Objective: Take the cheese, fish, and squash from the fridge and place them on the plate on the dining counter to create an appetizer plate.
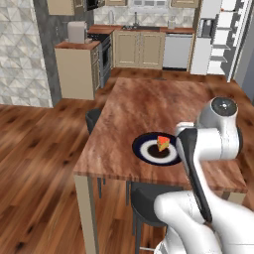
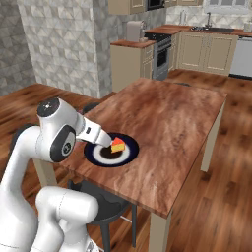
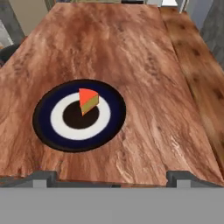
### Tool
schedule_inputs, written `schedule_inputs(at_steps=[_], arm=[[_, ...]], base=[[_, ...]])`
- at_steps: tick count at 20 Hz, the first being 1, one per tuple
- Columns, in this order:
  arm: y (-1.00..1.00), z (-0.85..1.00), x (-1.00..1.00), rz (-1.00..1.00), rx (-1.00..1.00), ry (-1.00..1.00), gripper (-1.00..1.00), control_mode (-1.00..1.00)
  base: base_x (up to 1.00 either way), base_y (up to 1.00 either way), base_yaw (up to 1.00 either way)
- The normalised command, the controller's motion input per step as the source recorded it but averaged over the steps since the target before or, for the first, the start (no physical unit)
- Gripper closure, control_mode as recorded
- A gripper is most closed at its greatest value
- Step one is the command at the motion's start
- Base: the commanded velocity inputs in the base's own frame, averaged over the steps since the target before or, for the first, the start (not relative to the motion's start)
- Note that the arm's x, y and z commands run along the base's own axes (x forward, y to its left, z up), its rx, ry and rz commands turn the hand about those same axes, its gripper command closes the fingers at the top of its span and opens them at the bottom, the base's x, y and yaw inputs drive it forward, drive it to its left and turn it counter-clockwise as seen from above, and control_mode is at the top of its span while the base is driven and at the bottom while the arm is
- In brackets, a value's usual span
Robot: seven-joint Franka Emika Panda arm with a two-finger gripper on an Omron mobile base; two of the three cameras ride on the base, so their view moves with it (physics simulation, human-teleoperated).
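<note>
Plate [image 3: 48,131] holds cheese [image 3: 89,100] (alone).

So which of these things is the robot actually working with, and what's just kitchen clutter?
Part of the job:
cheese
plate
dining counter
fridge, door open
gripper, open, empty

Just around:
stove
sink
stools

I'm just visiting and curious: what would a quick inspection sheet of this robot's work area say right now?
Surface: dining counter, reddish-brown wood, tidy.
Job's things: cheese lies on the plate, near its centre; fridge stands open at the back.
Clutter: nothing seen.
Grippers: gripper open, empty, finger tips apart at the counter's near edge.
Cables: nothing seen.
Surroundings: dark stools beside the counter, beige cabinets, wood floor.
</note>
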Motion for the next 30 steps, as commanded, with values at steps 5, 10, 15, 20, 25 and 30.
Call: schedule_inputs(at_steps=[5,10,15,20,25,30], arm=[[0.16,0.51,-0.6,0.23,-0.03,0.0,-1.0,-1.0],[0.21,0.24,-0.64,0.22,-0.08,-0.05,-1.0,-1.0],[0.01,0.04,-0.16,0.03,-0.01,-0.01,-1.0,1.0],[0.0,0.0,0.0,0.0,0.0,0.0,-1.0,1.0],[0.0,0.0,0.0,0.0,0.0,0.0,-1.0,1.0],[0.0,0.0,0.0,0.0,0.0,0.0,-1.0,1.0]], base=[[0.0,0.0,0.0],[0.0,0.0,0.0],[-0.79,-0.12,0.0],[-0.93,-0.72,-0.25],[-0.37,-1.0,-0.34],[-0.01,-1.0,-0.26]])
